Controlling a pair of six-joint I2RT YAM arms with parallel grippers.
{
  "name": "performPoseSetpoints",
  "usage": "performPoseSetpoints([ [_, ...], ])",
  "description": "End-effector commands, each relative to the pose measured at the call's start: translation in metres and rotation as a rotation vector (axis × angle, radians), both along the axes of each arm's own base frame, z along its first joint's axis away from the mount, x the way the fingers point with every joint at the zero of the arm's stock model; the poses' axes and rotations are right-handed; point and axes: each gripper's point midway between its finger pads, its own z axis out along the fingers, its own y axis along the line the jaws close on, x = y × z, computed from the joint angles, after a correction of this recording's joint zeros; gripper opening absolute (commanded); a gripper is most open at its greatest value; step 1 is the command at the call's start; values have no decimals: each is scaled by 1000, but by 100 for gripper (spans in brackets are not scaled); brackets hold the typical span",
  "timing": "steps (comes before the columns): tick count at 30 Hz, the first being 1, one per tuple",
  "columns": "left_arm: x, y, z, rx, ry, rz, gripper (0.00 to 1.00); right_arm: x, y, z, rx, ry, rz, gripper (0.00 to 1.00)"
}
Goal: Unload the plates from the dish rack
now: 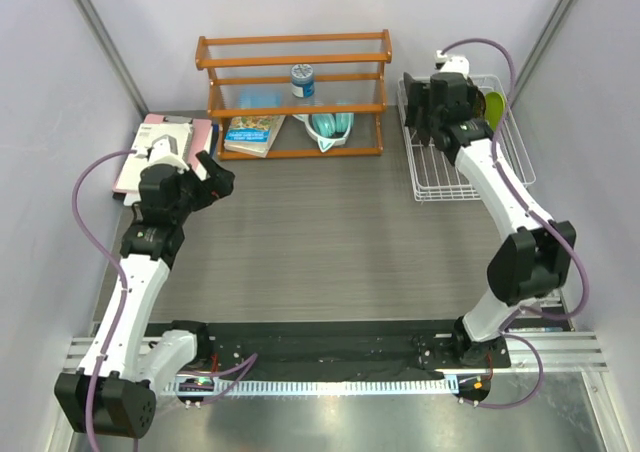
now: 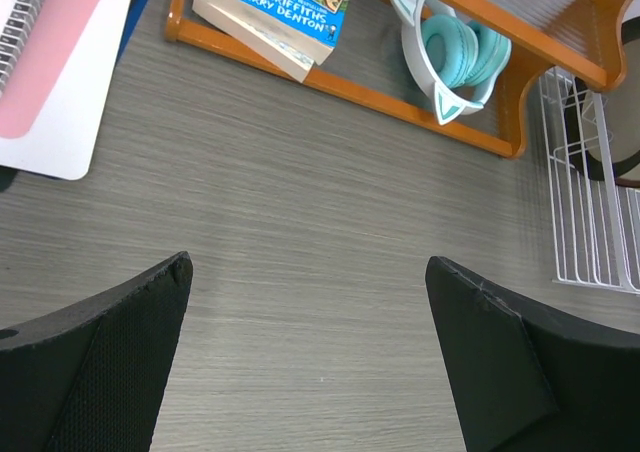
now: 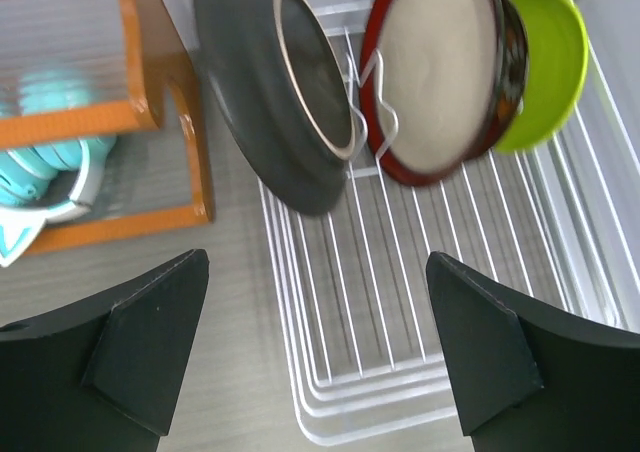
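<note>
The white wire dish rack [image 1: 470, 172] stands at the back right of the table. In the right wrist view several plates stand on edge in the rack [image 3: 400, 372]: a dark grey-brown plate [image 3: 265, 92], a larger red-rimmed plate with a cream centre [image 3: 435, 67], a dark red edge [image 3: 513, 52] behind it, and a lime green plate [image 3: 552, 67]. My right gripper [image 3: 318, 262] is open, above the rack's left side, short of the plates. My left gripper [image 2: 308, 262] is open and empty over bare table at the left [image 1: 215, 177]. The rack's edge [image 2: 590, 222] shows in the left wrist view.
An orange wooden shelf [image 1: 295, 92] stands at the back, close to the rack's left side, holding a book [image 1: 255, 132], teal headphones [image 1: 330, 127] and a jar [image 1: 303, 80]. A pink and white notebook [image 1: 165, 147] lies at the back left.
</note>
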Motion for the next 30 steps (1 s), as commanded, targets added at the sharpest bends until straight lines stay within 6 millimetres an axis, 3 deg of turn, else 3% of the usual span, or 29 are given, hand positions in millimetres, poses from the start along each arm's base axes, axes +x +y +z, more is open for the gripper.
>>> performPoseSetpoints([
  [1, 12, -8, 8, -37, -51, -27, 99, 39, 17, 24, -101, -67, 34, 96],
  [4, 14, -7, 4, -34, -44, -23, 99, 56, 18, 29, -142, -60, -14, 96],
  [5, 16, -7, 1, -33, -46, -20, 99, 67, 23, 11, -149, -32, -9, 95],
  [7, 18, -5, -3, -28, -43, -10, 99, 76, 26, 17, -155, -50, -28, 94],
  [8, 19, -5, -4, -25, -38, -11, 100, 83, 29, 1, -202, -22, -30, 95],
  [10, 18, -6, -8, -21, -23, -15, 99, 92, 21, 5, -263, -33, -84, 93],
  [11, 18, -6, -11, -18, -17, -16, 99, 100, 20, -8, -289, -12, -95, 92],
  [15, 19, -5, -15, -16, -9, -12, 99, 115, 18, 3, -351, -36, -125, 84],
  [17, 20, -5, -16, -16, -8, -12, 99, 118, 12, 9, -379, -49, -165, 82],
  [21, 20, -4, -15, -15, -8, -9, 99, 124, 4, -8, -434, -17, -213, 76],
  [23, 19, -3, -17, -11, -5, -4, 99, 124, 2, -9, -435, -21, -235, 65],
  [27, 17, -2, -19, -2, 3, 0, 99, 126, -2, -23, -456, 13, -231, 53],
  [30, 17, -1, -18, -2, 2, 1, 99, 125, -4, -32, -460, 30, -232, 53],
])
